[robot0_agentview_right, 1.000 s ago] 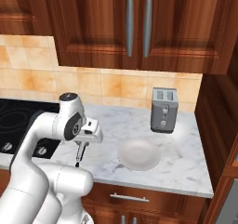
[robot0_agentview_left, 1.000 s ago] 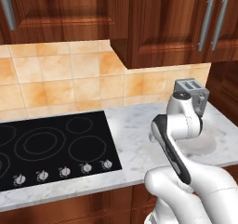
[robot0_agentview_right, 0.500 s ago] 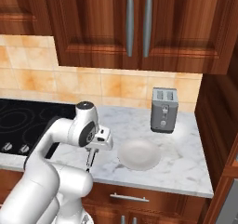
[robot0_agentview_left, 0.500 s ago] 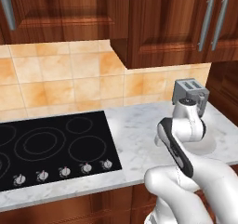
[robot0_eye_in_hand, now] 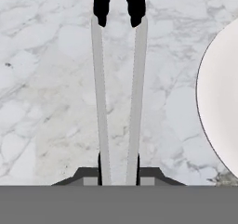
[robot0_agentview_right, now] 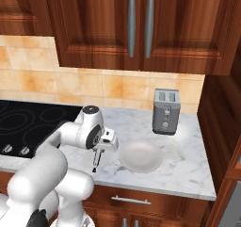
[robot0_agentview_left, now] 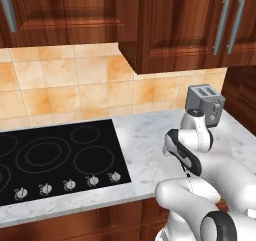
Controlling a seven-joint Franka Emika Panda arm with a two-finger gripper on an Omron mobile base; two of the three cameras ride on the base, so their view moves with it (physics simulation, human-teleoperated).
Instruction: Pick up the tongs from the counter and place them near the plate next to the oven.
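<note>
Tongs [robot0_eye_in_hand: 118,79] are up off the tabletop [robot0_agentview_right: 183,169], so the pickup looks done! What's left is the set-down beside the plate [robot0_agentview_right: 140,156]. The hand [robot0_agentview_right: 97,158] hangs just beside the plate, on the stove side, jaws clamped tight on the tongs, whose black tips point down at the marble.

Dark reddish-brown wall cabinets [robot0_agentview_right: 141,28] with long vertical metal handles [robot0_agentview_right: 132,25] fill the 12 o'clock part of both base views. Beneath them runs a backsplash of orange-beige tiles [robot0_agentview_left: 75,85]. A black glass cooktop [robot0_agentview_left: 55,157] with a row of knobs [robot0_agentview_left: 67,184] lies toward 9 o'clock. A silver toaster [robot0_agentview_right: 165,111] stands against the tiles toward 2 o'clock, and wooden drawer fronts [robot0_agentview_right: 136,200] sit at 6 o'clock.
</note>
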